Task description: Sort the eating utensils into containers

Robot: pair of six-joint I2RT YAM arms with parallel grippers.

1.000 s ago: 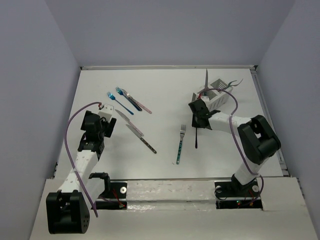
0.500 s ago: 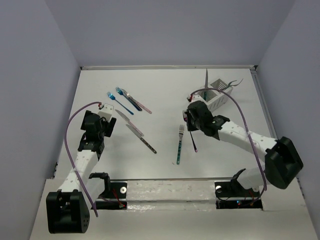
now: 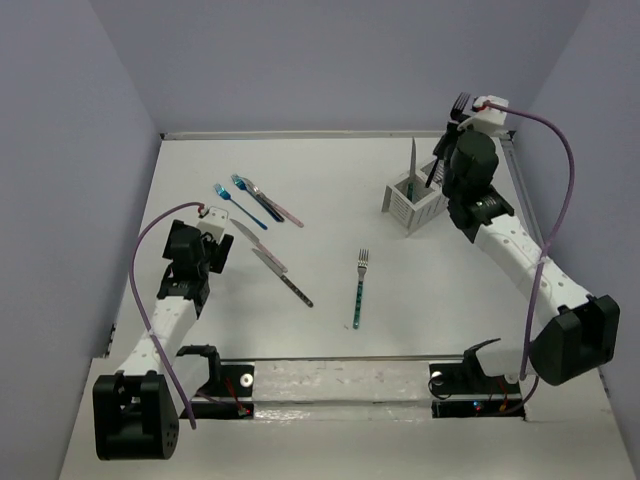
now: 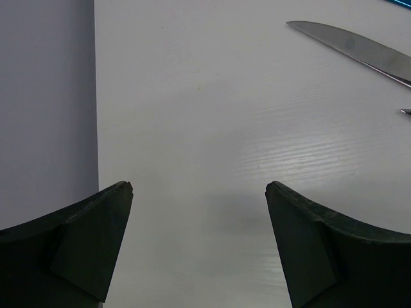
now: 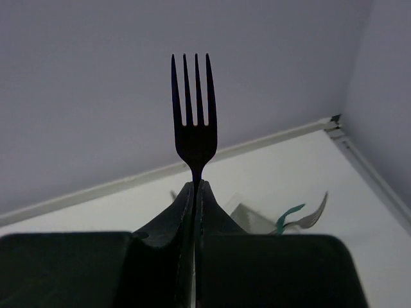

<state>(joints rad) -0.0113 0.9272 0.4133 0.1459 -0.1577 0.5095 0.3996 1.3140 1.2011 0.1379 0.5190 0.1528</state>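
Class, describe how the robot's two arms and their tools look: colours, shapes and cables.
The left arm and right arm have white links between chunky black joint housings. Each carries a looping purple cable. The left tool and right tool each have two dark, wedge-shaped fingers.

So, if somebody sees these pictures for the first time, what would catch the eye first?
Most striking is the right gripper, shut on a dark fork with its tines pointing up, high near the far right corner by the white caddy. A knife stands upright in the caddy. The left gripper hangs open over the table at the left, with several utensils lying loose nearby.
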